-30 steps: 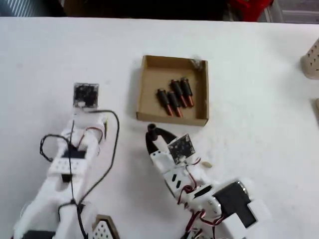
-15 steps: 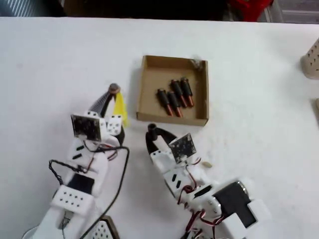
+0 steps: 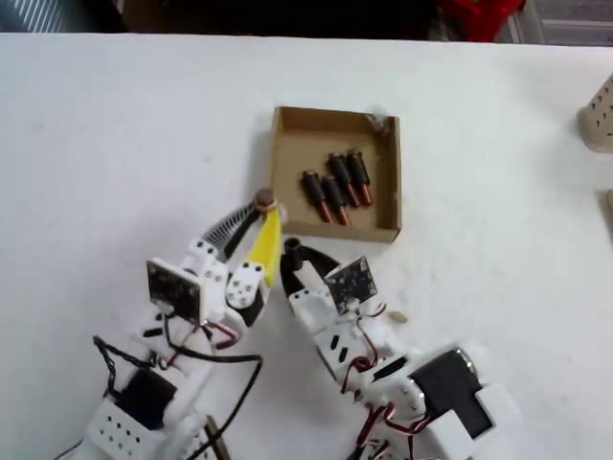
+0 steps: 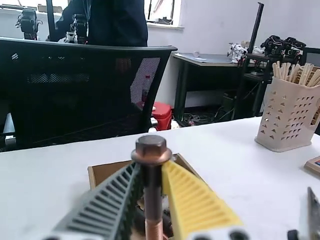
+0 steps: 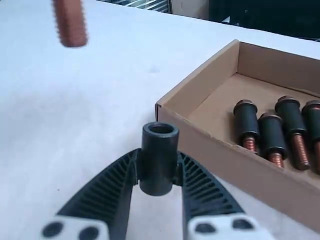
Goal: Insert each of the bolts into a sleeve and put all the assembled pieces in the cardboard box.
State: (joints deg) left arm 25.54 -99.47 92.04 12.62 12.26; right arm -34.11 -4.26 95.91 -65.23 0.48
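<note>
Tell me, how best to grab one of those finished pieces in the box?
Pinch the end piece across its black sleeve, from straight above: it lies flat, the cardboard box walls block sideways approaches, and bare floor beside it leaves finger room.

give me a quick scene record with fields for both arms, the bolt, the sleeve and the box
left pincer: shut on bolt, held upright, head up
right pincer: shut on sleeve, upright, opening up, just outside the box's near wall
bolt vs sleeve: apart, not yet inserted
cardboard box: holds four assembled pieces
table: white
</note>
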